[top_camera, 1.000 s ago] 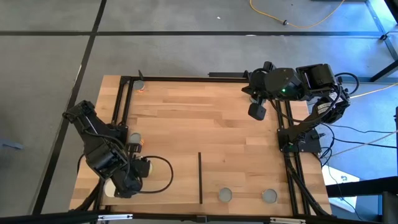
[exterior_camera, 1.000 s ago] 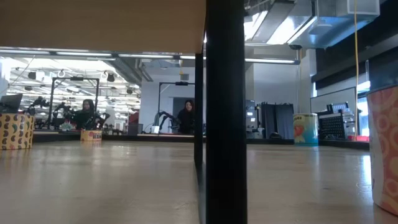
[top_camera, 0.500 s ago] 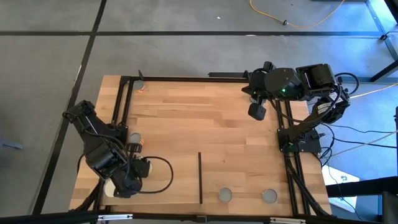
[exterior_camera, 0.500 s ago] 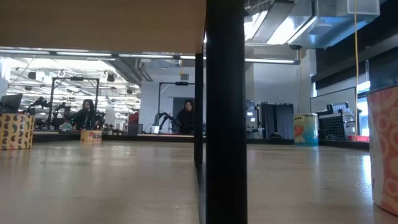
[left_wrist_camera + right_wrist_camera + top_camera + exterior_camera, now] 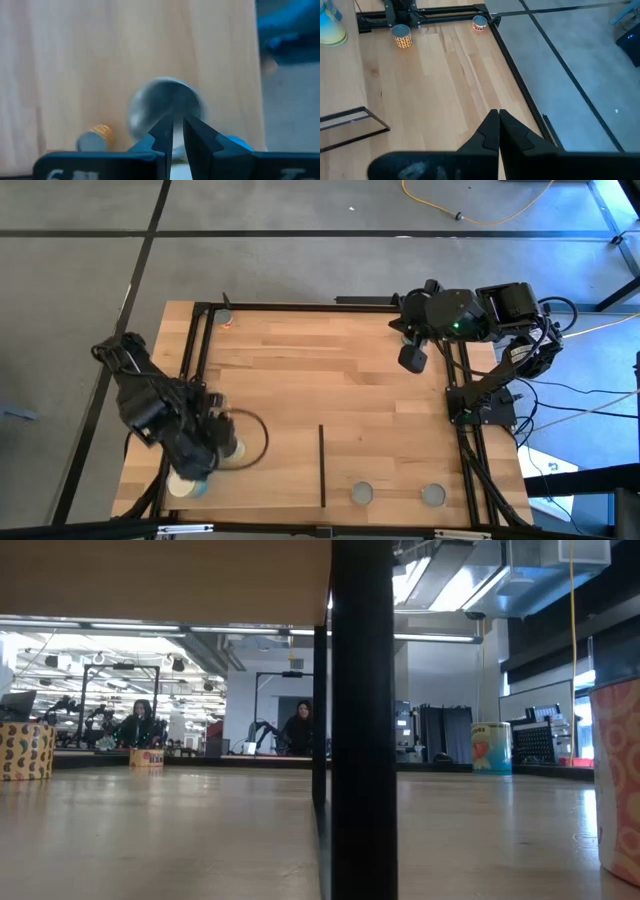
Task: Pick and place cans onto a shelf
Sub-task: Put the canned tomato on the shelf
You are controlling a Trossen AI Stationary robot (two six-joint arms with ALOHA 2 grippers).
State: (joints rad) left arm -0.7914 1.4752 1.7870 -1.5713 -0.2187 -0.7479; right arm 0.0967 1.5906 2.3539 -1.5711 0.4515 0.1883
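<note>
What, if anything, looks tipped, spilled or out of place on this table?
Nothing stands out. Two grey-topped cans stand upright at the front, a third can in the far left corner. The left gripper hangs over a fourth can at front left; the right gripper waits far right.

Pale planked wood on the table (image 5: 330, 370), smooth, matt; a shiny grey metal top on the can (image 5: 165, 102); black metal frame (image 5: 320, 305) dull; grey floor (image 5: 300, 210) flat, matt.
</note>
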